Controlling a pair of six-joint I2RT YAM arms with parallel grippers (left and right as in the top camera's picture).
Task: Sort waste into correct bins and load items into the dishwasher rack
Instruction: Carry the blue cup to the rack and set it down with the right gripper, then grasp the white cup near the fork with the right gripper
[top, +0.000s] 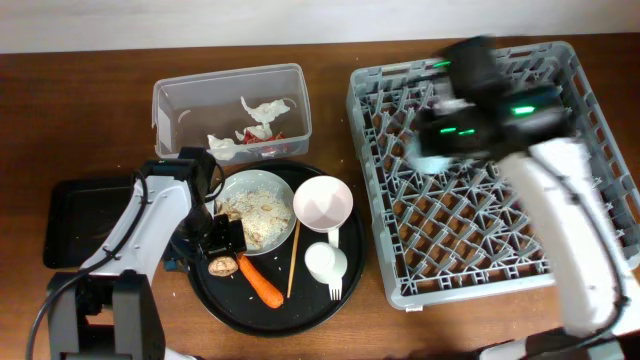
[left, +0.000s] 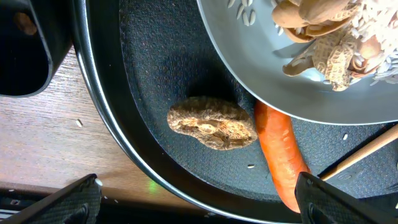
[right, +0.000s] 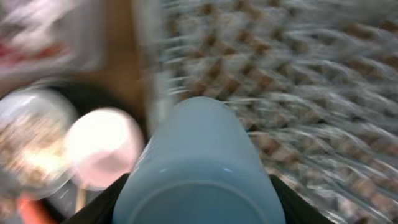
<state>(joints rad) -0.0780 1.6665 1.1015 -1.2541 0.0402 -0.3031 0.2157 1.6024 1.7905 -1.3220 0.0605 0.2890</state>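
Observation:
My left gripper (top: 216, 246) (left: 199, 208) is open, low over the round black tray, just short of the brown nut-like lump (top: 222, 266) (left: 211, 122). The orange carrot (top: 260, 280) (left: 280, 152) lies by its right finger. The white plate (top: 255, 205) (left: 267, 74) holds white rice and peanut shells. My right gripper (top: 432, 150) (right: 196, 202) is shut on the light blue cup (right: 196, 168), motion-blurred above the grey dishwasher rack (top: 500, 250) (right: 311, 74). The clear tub (top: 170, 100) holds white scraps and a red wrapper. The flat black tray (top: 85, 220) lies at the left.
On the round black tray (top: 300, 318) there are also a pale bowl (top: 322, 203), a white cup (top: 325, 262), a white fork (top: 334, 288) and a wooden chopstick (top: 293, 258). The tray's raised rim (left: 124, 155) runs between my left fingers.

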